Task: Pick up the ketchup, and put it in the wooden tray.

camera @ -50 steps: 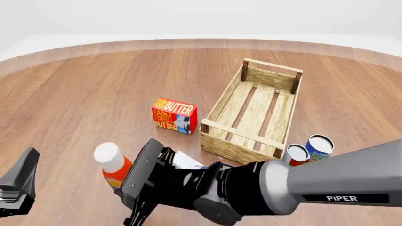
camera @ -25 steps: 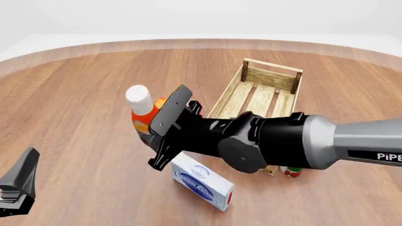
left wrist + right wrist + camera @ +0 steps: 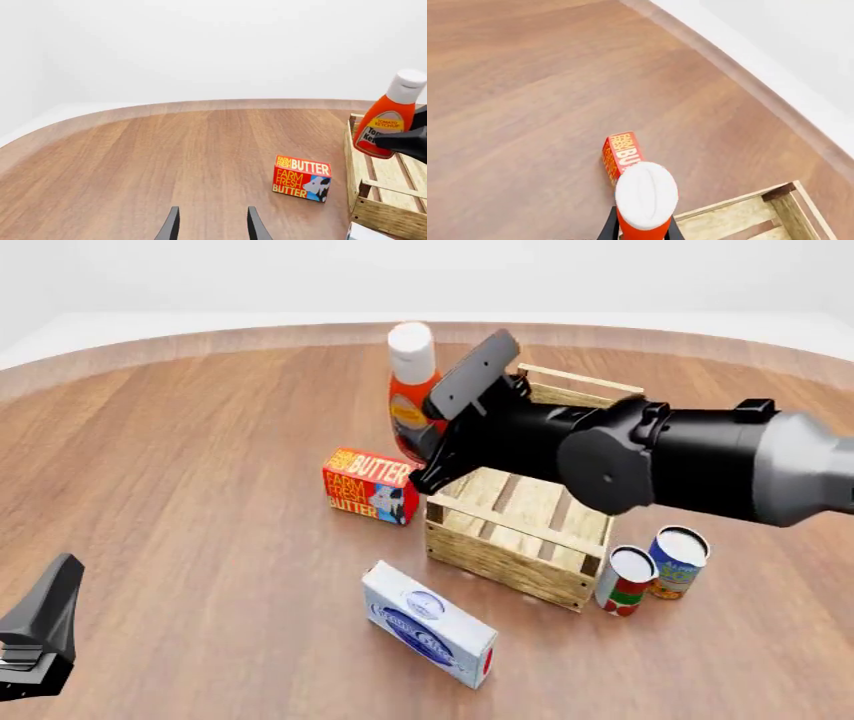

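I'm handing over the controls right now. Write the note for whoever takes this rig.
Right hand: shut on the ketchup bottle, held in the air, cap up, roughly upright, over the wooden crate's left edge.
Left hand: open, holding nothing, low over the table at near left.
Crate: on the table, butter box just left of it, two cans to its right, a white box in front.
Done: bottle picked up and carried to the crate.
Left: move it fully over the slatted bottom, lower it in, release.
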Motion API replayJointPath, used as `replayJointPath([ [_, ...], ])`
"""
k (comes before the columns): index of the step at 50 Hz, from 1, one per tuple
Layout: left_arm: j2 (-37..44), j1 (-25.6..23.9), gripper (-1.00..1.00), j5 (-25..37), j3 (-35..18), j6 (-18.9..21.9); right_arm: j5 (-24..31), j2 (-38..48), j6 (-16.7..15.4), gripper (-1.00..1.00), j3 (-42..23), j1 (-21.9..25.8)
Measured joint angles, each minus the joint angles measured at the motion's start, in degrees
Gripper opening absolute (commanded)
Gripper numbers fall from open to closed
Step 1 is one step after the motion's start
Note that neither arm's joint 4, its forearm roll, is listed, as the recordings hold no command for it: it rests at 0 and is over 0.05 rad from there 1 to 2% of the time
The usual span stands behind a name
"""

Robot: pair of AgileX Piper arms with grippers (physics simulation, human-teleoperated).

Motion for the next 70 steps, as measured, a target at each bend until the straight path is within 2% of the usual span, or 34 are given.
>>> replayJointPath([
  [21,0.0,0.0,1.0,0.0,0.0,0.0,-1.8,-0.2,-0.7,-1.0,1.7,-11.5],
  [40,0.4,0.0,1.0,-0.5,0.1,0.0,-6.3,5.2,0.4,-1.0,2.2,-20.4],
  [54,0.5,0.0,1.0,-0.5,0.1,0.0,-11.3,11.0,1.2,-1.0,2.6,-24.9],
  [70,0.5,0.0,1.0,-0.6,0.1,0.0,-15.5,17.6,1.9,-1.0,2.2,-26.5],
])
